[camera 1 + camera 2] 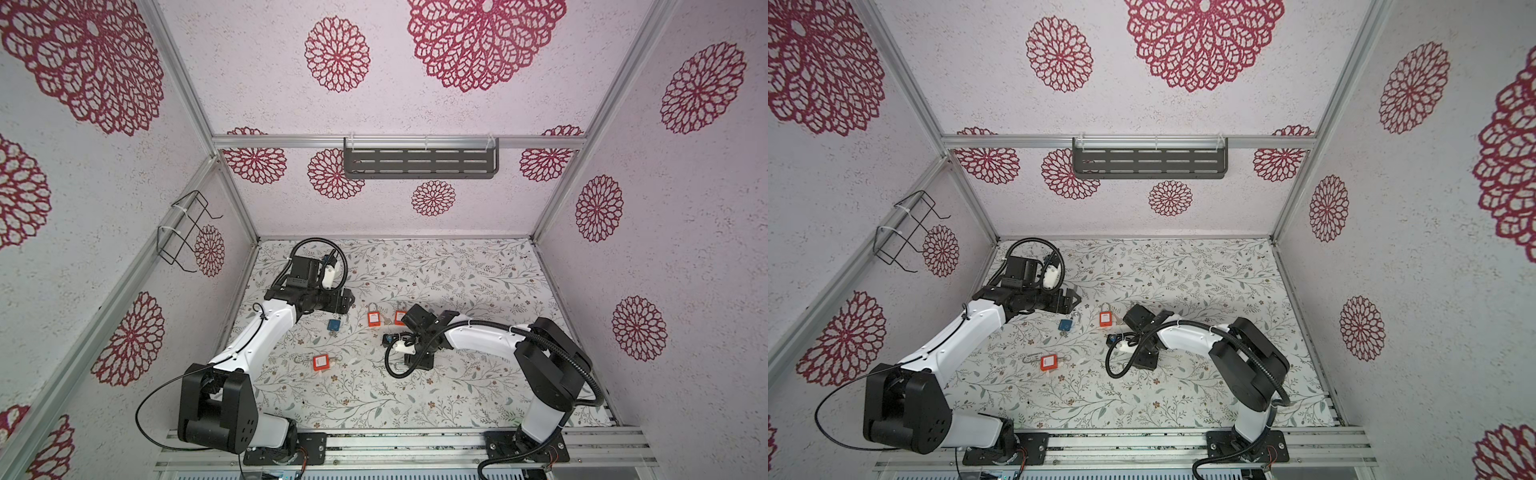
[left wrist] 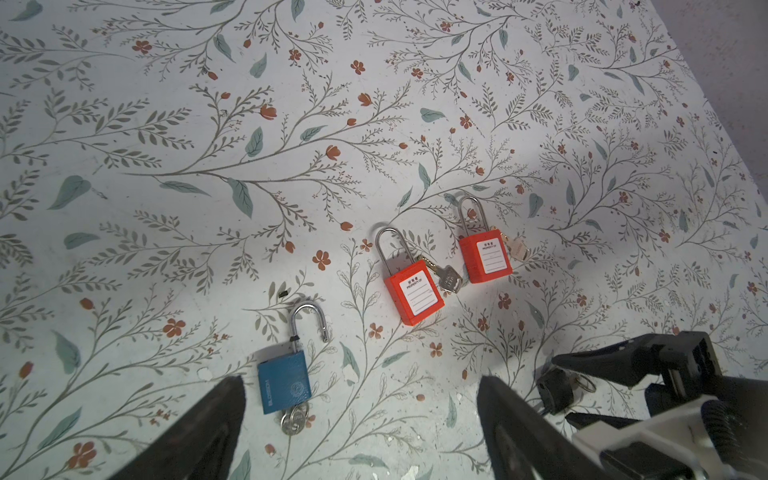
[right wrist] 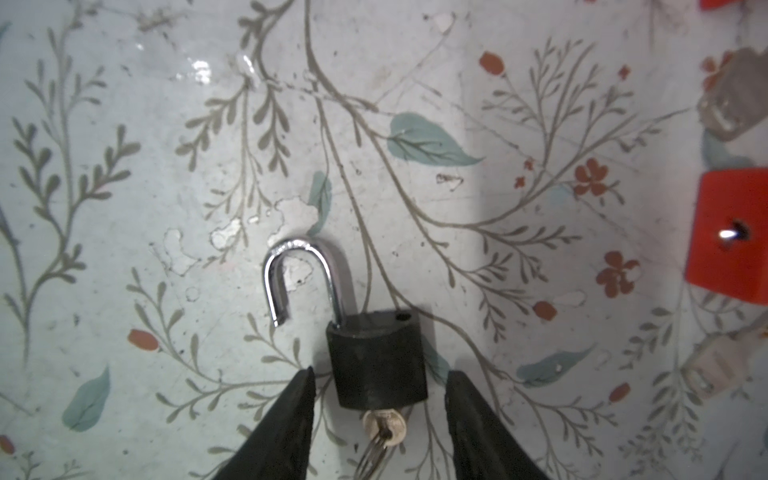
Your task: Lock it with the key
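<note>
The right wrist view alone showed the black padlock (image 3: 378, 361) whole. It lay flat on the floral table (image 3: 124, 208) with its shackle (image 3: 299, 274) swung clear of the body, and the key (image 3: 384, 424), on a ring, sat in the keyhole at its base. In both top views the right arm covered this lock almost entirely. The left wrist view caught it only as a small dark shape beside that arm.

The left wrist view gave what the right one did not. It showed a blue padlock (image 2: 284, 384) with its shackle open, and two orange padlocks (image 2: 413, 293) side by side with shackles shut and a silver key (image 2: 449, 280) lying between them. A third orange lock (image 1: 321, 362) showed only in the top views, nearer the front of the table and well apart from the others.

The right hand (image 3: 380, 372) stood about half open, one fingertip on each side of the lower part of the black padlock's body. A strip of table showed in both gaps, so it gripped nothing. The left hand (image 2: 360, 380) stood wide and held nothing, with the blue padlock just inside one of its fingertips.
</note>
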